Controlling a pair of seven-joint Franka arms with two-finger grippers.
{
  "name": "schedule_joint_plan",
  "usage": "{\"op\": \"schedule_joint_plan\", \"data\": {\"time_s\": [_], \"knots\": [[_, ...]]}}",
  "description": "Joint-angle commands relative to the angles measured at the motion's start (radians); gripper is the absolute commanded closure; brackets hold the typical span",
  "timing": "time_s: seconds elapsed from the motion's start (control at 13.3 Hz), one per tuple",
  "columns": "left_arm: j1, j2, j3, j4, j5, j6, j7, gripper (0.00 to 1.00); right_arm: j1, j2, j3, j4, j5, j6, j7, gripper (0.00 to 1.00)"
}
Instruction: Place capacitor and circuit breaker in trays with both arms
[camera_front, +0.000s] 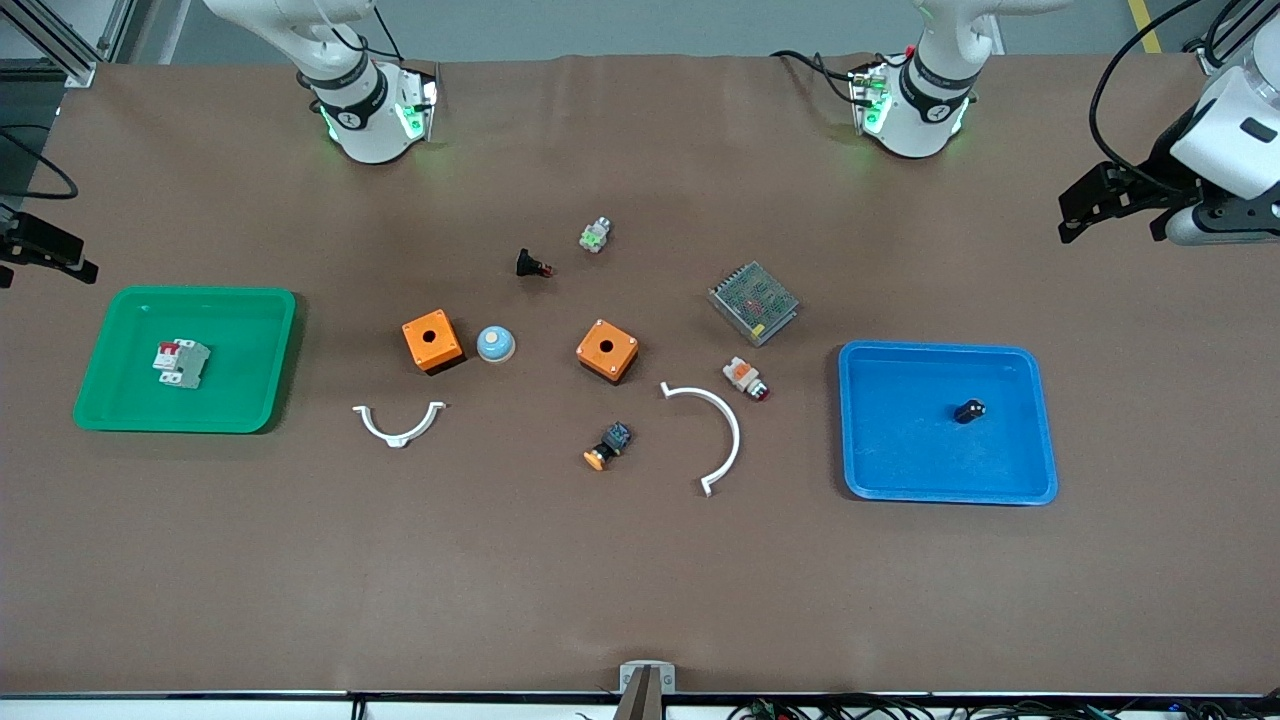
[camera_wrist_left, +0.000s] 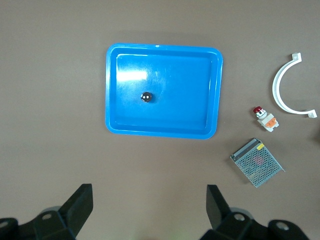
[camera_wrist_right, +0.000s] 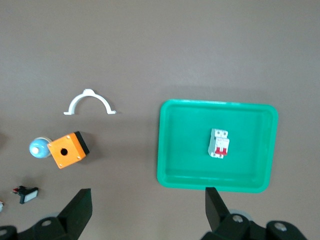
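Note:
The capacitor (camera_front: 968, 410), a tiny black cylinder, stands in the blue tray (camera_front: 900, 460) toward the left arm's end of the table; it also shows in the left wrist view (camera_wrist_left: 146, 97). The circuit breaker (camera_front: 181, 362), white-grey with red levers, lies in the green tray (camera_front: 120, 400) toward the right arm's end, and shows in the right wrist view (camera_wrist_right: 219, 143). My left gripper (camera_front: 1075, 215) is open and empty, high beside the blue tray (camera_wrist_left: 162, 127). My right gripper (camera_front: 50, 262) is open and empty, high beside the green tray (camera_wrist_right: 215, 182).
Between the trays lie two orange boxes (camera_front: 432, 340) (camera_front: 607, 350), a blue dome button (camera_front: 495, 344), two white curved clamps (camera_front: 398, 424) (camera_front: 712, 432), a metal mesh unit (camera_front: 753, 302), a white-and-orange button (camera_front: 745, 377) and a black push-button (camera_front: 531, 265).

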Motion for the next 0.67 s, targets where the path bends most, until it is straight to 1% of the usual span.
{"op": "schedule_joint_plan", "data": {"time_s": [0.0,0.22,0.45,0.6], "knots": [[-0.002,0.011,0.008,0.024,-0.017,-0.007,0.010,0.00,-0.038,0.050,0.051,0.074,-0.001,-0.026,0.014,0.00],[0.000,0.009,0.010,0.024,-0.016,-0.011,0.010,0.00,0.014,0.065,0.051,0.102,-0.009,-0.049,0.162,0.00],[0.009,0.017,0.011,0.038,-0.010,-0.011,0.007,0.00,0.019,0.064,0.052,0.103,-0.009,-0.049,0.166,0.00],[0.009,0.060,0.011,0.090,-0.003,-0.011,0.001,0.00,0.012,0.062,0.054,0.106,-0.006,-0.049,0.163,0.00]]}}
